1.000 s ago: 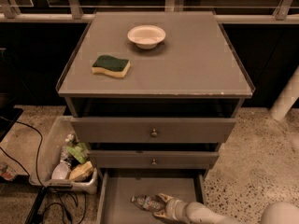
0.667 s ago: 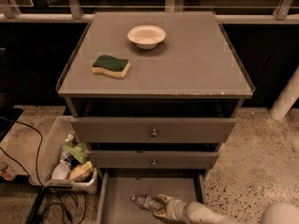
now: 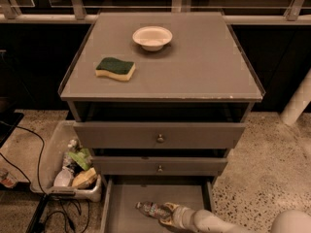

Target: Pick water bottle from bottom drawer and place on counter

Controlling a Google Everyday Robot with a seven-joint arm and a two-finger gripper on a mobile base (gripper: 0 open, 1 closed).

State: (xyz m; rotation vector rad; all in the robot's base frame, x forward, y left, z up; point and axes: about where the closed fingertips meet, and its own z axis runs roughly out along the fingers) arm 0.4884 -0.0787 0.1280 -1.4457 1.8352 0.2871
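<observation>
The bottle is small, clear and crinkled with a darker band around it. It lies on its side on the floor of the open bottom drawer. The gripper is at the bottle's right end; whether it pinches the bottle I cannot tell. On the counter are a bowl and a sponge.

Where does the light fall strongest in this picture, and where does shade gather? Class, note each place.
Camera view: warm, dim light overall, brightest on the counter. The bowl throws a soft shadow beside it, and deep shade lies under the counter's front edge. The bottom drawer is dimmer, and the gripper sits there at the water bottle.
</observation>
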